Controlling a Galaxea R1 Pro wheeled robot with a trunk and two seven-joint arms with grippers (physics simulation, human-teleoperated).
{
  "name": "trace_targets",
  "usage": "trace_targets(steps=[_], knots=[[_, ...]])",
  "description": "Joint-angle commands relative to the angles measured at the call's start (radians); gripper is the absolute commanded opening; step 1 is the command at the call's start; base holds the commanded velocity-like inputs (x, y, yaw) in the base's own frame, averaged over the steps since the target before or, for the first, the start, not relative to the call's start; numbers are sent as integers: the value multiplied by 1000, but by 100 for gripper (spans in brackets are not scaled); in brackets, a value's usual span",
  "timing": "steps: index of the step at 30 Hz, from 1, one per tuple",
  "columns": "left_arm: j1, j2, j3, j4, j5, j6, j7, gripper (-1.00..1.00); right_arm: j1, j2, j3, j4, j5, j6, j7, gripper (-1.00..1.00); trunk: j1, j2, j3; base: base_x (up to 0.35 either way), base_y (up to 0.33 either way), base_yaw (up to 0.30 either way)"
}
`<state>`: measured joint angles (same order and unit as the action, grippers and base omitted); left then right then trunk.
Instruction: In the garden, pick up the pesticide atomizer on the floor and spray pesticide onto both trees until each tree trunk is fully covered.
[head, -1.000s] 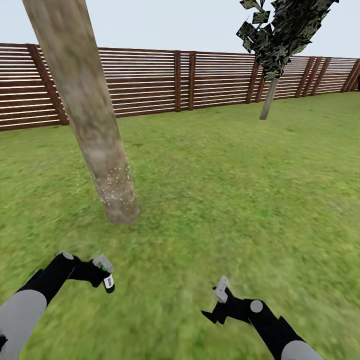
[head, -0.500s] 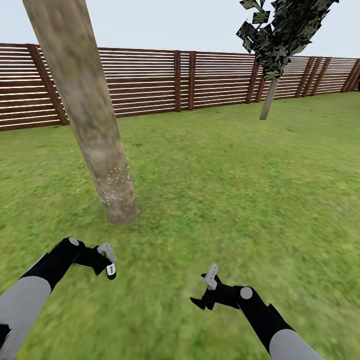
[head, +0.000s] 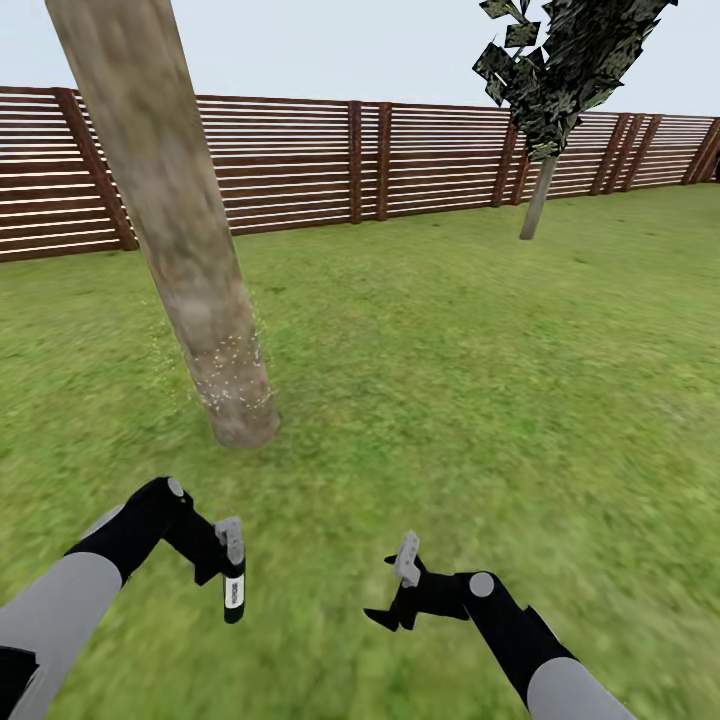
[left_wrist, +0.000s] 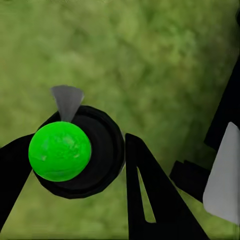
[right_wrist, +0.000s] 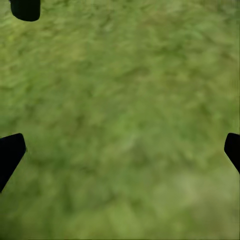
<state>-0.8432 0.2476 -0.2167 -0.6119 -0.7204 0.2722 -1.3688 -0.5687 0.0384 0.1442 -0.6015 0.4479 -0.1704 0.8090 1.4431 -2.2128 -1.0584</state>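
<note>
Tree trunk (head: 190, 250) ahead, speckled only near its base — left gripper (head: 228, 562), clamped on the atomizer (head: 233, 592), has dropped and tipped it upright since a second ago, nozzle off the trunk, spraying apparently paused — right gripper (head: 395, 590) spread wide, holding nothing, nearby.

Green-capped atomizer (left_wrist: 70, 155) between black jaws

Tree trunk (head: 170, 200) ahead of the left gripper (head: 232, 560) was cut off at the frame top, foliage unseen. Atomizer (left_wrist: 75, 152) label was unreadable. Grass (right_wrist: 125, 100) under the right gripper (right_wrist: 120, 150) was blurred.
</note>
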Motion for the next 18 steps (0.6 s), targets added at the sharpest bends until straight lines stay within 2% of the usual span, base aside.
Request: trace_targets(steps=[1, 2, 4, 6, 9, 10, 12, 13, 16, 18], knots=[[0, -2, -8, -2, 0, 10, -4, -100, 0, 7, -2, 0, 11, -6, 1, 100, 0, 0, -1, 0, 0, 0], [0, -5, -10, -2, 0, 9, -4, -100, 0, 14, -2, 0, 12, -6, 2, -100, 0, 0, -1, 0, 0, 0], [0, -27, -15, 0, -1, 6, -5, -100, -3, 25, 1, -1, 21, 6, 20, -100, 0, 0, -1, 0, 0, 0], [0, -50, -18, 0, -3, 5, -6, -100, -14, 39, 30, -60, 63, 82, 100, -100, 0, 0, -1, 0, 0, 0], [0, -76, -24, 0, -4, 4, -5, -100, -17, 45, 75, -124, 75, 119, 131, -100, 0, 0, -1, 0, 0, 0], [0, -81, -45, 0, -4, 6, -5, -100, -18, 53, 89, -137, 76, 123, 134, -100, 0, 0, -1, 0, 0, 0], [0, -87, -76, 0, -3, 8, -4, -100, -20, 68, 97, -149, 78, 129, 135, -100, 0, 0, -1, 0, 0, 0], [0, -100, -84, 0, -4, 8, -4, -100, -21, 77, 99, -152, 78, 151, 136, -100, 0, 0, -1, 0, 0, 0], [0, -120, -92, -1, -4, 5, -4, -100, -24, 93, 101, -163, 78, 193, 138, -100, 0, 0, -1, 0, 0, 0], [0, -133, -96, 0, -4, 2, -1, -100, -25, 96, 101, -193, 79, 201, 174, -100, 0, 0, -1, 0, 0, 0]])
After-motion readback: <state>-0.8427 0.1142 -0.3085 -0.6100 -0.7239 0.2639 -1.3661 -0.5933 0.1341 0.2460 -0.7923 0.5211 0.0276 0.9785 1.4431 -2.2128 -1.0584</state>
